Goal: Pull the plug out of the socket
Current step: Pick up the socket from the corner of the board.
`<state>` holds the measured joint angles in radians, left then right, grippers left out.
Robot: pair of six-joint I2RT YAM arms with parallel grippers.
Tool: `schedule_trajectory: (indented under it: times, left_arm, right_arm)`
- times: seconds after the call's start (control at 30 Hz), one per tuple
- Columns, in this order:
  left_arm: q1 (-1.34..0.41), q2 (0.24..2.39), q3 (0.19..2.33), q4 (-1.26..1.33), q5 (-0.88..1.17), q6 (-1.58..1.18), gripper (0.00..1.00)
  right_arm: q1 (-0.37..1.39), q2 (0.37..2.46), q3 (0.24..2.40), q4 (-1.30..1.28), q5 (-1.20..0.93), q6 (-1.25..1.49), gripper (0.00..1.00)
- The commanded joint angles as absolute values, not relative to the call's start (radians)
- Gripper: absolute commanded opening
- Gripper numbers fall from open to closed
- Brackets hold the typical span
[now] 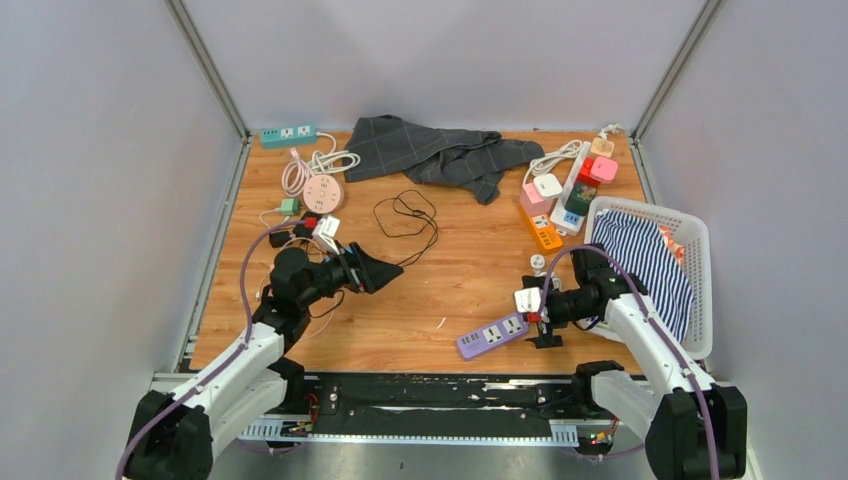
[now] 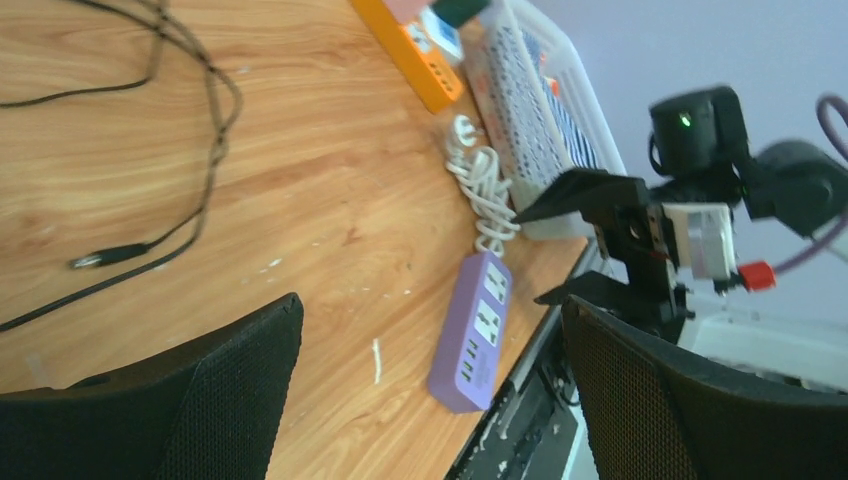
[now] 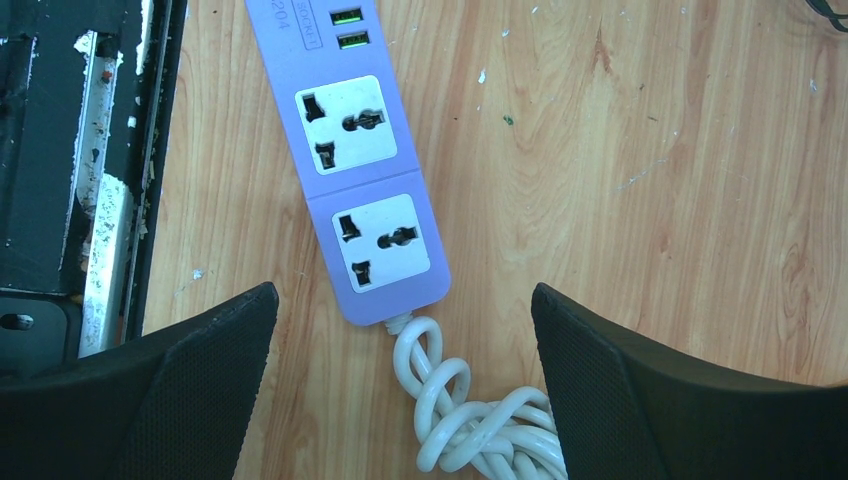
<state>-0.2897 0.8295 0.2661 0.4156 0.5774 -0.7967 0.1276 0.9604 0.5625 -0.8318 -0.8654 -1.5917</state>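
Viewing from the top external camera, the purple power strip (image 1: 492, 335) lies on the table (image 1: 450, 290) close to the near edge, its long axis slanting roughly along that edge. The right hand (image 1: 535, 315) hangs just beside the strip's cord end, jaws apart and holding nothing. The left hand (image 1: 375, 270), also spread and empty, sits well apart from the strip, toward the far left. The right arm is therefore the nearer one. A white basket (image 1: 700, 300) stands on the strip's right, beyond the right arm.

From the left wrist camera, the purple power strip (image 2: 475, 335) appears across open table, with the right hand (image 2: 560, 240) above its cord end and the coiled white cord (image 2: 485, 190) trailing away beyond it.

From the right wrist camera, the right hand (image 3: 405, 400) straddles the strip's cord end, fingers either side of its width. Both outlets of the purple power strip (image 3: 365, 190) show bare (no plug is seated in either). The table's edge rail (image 3: 60, 150) runs close along one long side; the other side is open wood. The plug to be pulled cannot be located on this strip.
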Motion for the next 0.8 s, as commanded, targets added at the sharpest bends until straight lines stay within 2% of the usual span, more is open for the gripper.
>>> schedule_trajectory:
  times: [0.0, 0.17, 0.4, 0.63, 0.77]
  left_arm:
    - [-0.444, 0.821, 0.323, 0.426, 0.499, -0.690, 1.00]
    - [-0.641, 0.831, 0.352, 0.440, 0.403, -0.557, 1.00]
    - [-0.966, 0.852, 0.344, 0.537, 0.124, -0.304, 1.00]
    - [-1.105, 0.993, 0.231, 0.968, 0.007, -0.142, 1.00]
    - [-1.140, 1.145, 0.281, 0.992, 0.036, -0.128, 1.00]
  right_arm:
    - [0.108, 0.960, 0.570, -0.865, -0.901, -1.568, 0.97]
    - [0.104, 0.964, 0.596, -0.864, -0.916, -1.505, 0.97]
    - [0.100, 0.986, 0.643, -0.848, -0.916, -1.363, 0.96]
    - [0.095, 0.966, 0.655, -0.847, -0.902, -1.354, 0.96]
    - [0.092, 0.965, 0.658, -0.837, -0.891, -1.336, 0.97]
